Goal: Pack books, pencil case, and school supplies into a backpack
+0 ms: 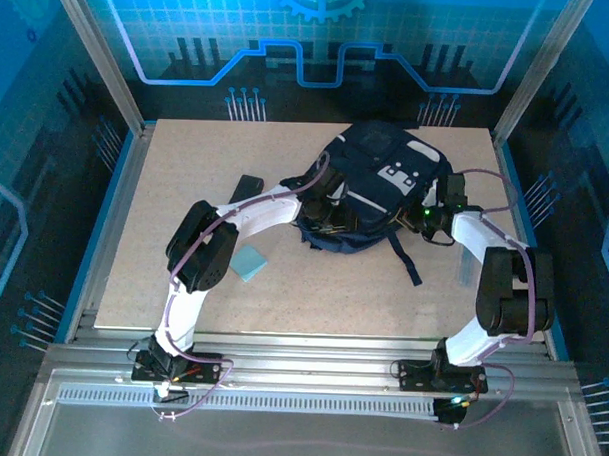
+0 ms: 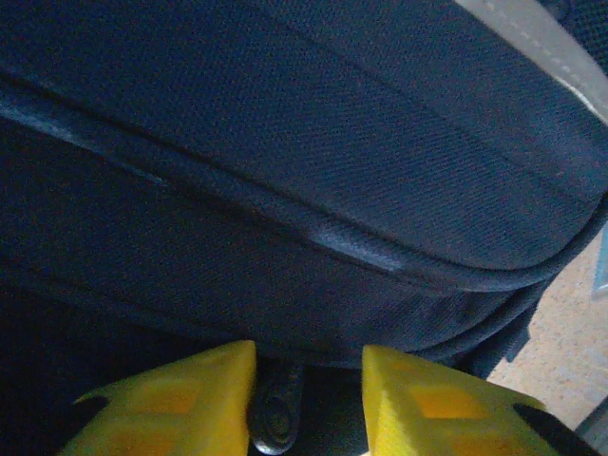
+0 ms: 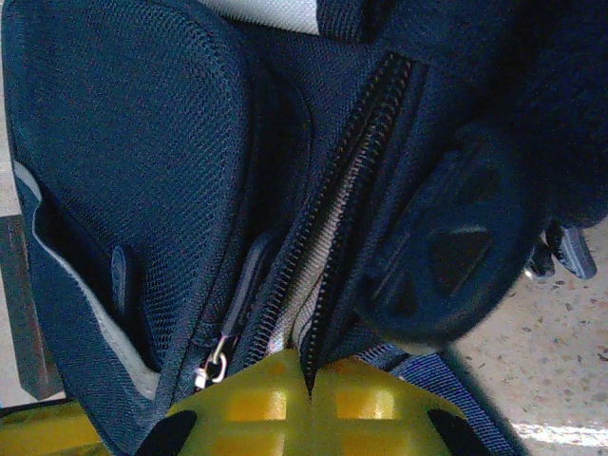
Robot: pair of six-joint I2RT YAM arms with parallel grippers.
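Note:
The navy backpack (image 1: 381, 181) lies on the table at centre right, its zip partly undone. My right gripper (image 3: 311, 385) is shut on the backpack's zip edge (image 3: 328, 256), where grey lining shows in the gap. My left gripper (image 2: 309, 399) is open against the backpack's lower left side (image 2: 313, 152), with a dark zip pull (image 2: 275, 408) between its fingers, close to the left one. The light-blue pad (image 1: 248, 263) lies on the table under the left arm. The black pencil case (image 1: 248, 189) lies behind that arm, partly covered. The books are out of view.
A loose strap (image 1: 408, 260) trails from the backpack toward the near edge. The backpack's second zip slider (image 3: 214, 359) hangs left of my right gripper. Bare tabletop (image 1: 166, 183) spreads to the left, with frame rails around it.

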